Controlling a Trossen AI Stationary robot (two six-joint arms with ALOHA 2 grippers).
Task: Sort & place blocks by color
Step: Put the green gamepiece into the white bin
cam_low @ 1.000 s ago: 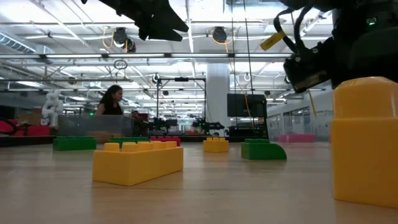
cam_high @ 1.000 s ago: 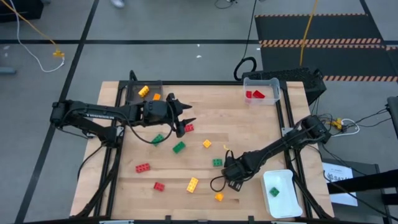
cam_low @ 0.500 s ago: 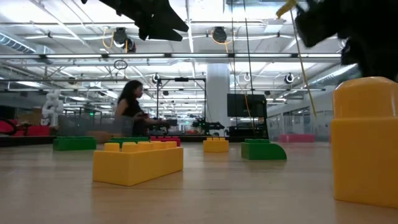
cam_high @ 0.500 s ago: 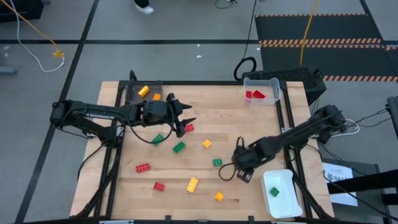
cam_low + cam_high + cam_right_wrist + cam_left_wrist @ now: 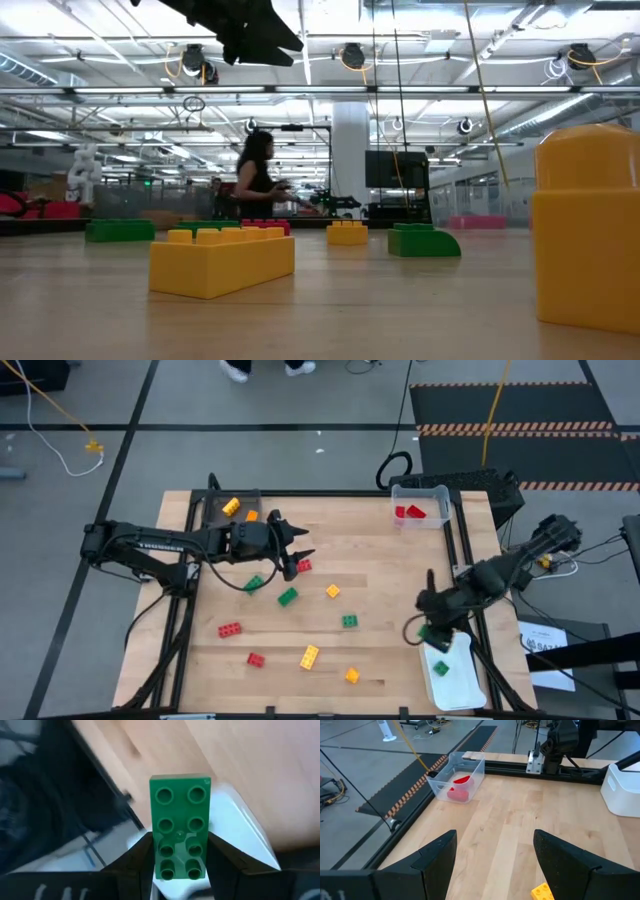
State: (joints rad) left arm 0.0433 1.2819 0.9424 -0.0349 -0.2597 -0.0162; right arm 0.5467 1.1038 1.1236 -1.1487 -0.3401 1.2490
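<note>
arms: dark, jointed, slim | left gripper (image 5: 300, 557): black tapered fingers (image 5: 435, 857) | right gripper (image 5: 432, 632): black | black cable loops at wrists

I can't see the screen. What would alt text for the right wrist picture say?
The right claw grips a green eight-stud block between its two dark fingers. It hangs over the edge of a white tray, beside a wooden table.
</note>
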